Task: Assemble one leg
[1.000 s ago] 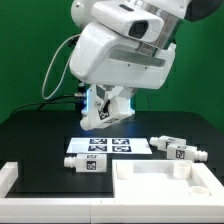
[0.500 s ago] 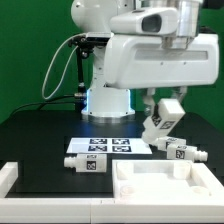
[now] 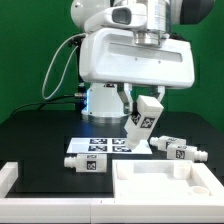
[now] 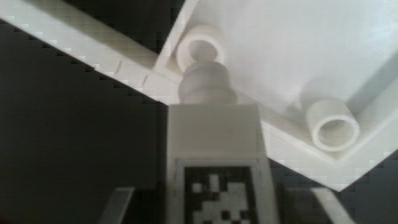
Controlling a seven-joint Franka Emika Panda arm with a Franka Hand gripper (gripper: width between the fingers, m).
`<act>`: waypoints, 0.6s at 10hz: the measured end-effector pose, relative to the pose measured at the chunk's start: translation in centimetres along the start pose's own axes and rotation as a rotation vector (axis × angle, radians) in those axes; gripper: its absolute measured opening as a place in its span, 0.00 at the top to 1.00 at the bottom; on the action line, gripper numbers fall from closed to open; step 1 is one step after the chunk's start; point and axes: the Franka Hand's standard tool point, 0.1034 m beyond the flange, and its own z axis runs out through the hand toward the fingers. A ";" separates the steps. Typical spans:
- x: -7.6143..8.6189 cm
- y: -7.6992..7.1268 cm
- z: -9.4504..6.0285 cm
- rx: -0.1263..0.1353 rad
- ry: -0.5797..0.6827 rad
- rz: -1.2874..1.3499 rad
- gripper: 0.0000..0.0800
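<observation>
My gripper is shut on a white table leg with a marker tag and holds it tilted above the table, over the exterior view's right end of the marker board. In the wrist view the leg runs out from between my fingers, and its threaded tip lines up with a round corner socket of the white tabletop. A second socket shows beside it. The tabletop lies at the front right of the exterior view.
One loose leg lies in front of the marker board. Two more legs lie at the exterior view's right. A white raised wall borders the front, and part of it shows beside the tabletop.
The arm swung with the leg from the exterior view's left to its right, then back a little to the left. The leg now hangs about as high as before.
</observation>
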 end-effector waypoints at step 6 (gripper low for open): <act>0.2 -0.9 1.6 -0.172 0.366 -0.016 0.64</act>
